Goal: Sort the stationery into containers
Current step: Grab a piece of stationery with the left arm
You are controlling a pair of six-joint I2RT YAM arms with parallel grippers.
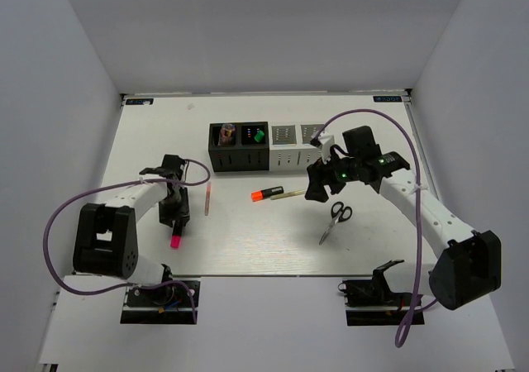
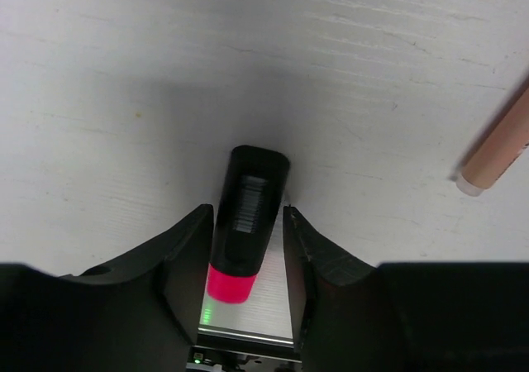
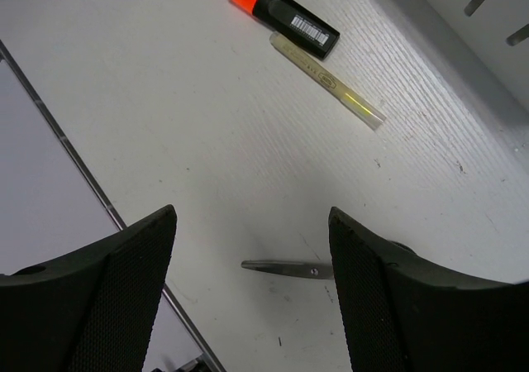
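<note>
Left wrist: left hand closing around pink-capped marker, so grasp step. Next: lift, carry to back centre, drop into cups. Right hand spread above scissors.

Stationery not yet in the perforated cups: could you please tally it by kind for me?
Markers: 2 (pink-capped black marker, orange-capped black marker)
Sticks: 2 (thin pink stick, thin yellowish stick)
Scissors: 1 (black-handled metal scissors)
Total: 5
</note>
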